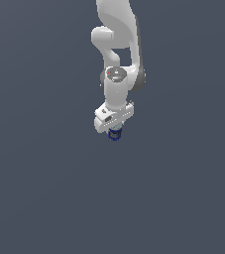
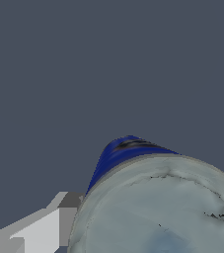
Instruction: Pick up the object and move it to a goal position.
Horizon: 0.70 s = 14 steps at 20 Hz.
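Exterior view: can point(image 1: 115, 134) seemingly clamped beneath gripper point(image 1: 115, 130).

- The small can-like cylinder point(image 2: 128, 150) has a deep-blue side crossed by a dark streak, and a pale grey-blue top flecked with thin black marks.
- The hand point(image 1: 113, 130) is white, and one finger point(image 2: 66, 217) shows light and mid-grey faces.
- The robot arm point(image 1: 118, 49) is white with dark grey joints.
- The backdrop is plain slate grey.
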Each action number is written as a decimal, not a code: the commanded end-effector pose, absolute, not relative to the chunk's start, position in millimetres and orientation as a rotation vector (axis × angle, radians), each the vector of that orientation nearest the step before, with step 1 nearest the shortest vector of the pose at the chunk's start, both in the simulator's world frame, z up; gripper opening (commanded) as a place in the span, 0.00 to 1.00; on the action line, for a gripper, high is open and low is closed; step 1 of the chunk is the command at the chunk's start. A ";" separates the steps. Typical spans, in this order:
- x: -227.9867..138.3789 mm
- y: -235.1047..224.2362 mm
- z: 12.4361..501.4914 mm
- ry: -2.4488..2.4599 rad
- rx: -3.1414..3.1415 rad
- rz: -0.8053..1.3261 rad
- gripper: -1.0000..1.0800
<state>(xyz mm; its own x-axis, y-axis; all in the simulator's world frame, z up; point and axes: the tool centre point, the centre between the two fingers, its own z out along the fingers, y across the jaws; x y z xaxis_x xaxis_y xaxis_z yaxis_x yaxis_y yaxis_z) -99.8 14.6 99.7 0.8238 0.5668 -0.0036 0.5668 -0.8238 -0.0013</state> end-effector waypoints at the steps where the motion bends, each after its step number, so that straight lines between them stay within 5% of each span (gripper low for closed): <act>1: -100.9 24.1 115.0 -0.934 -3.001 -0.001 0.00; 14: -120.8 102.8 229.9 -0.936 -3.002 0.001 0.00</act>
<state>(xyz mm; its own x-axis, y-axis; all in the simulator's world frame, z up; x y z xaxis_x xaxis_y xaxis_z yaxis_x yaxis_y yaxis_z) -118.5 92.1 212.9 0.8227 0.5684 -0.0041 0.5684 -0.8227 0.0008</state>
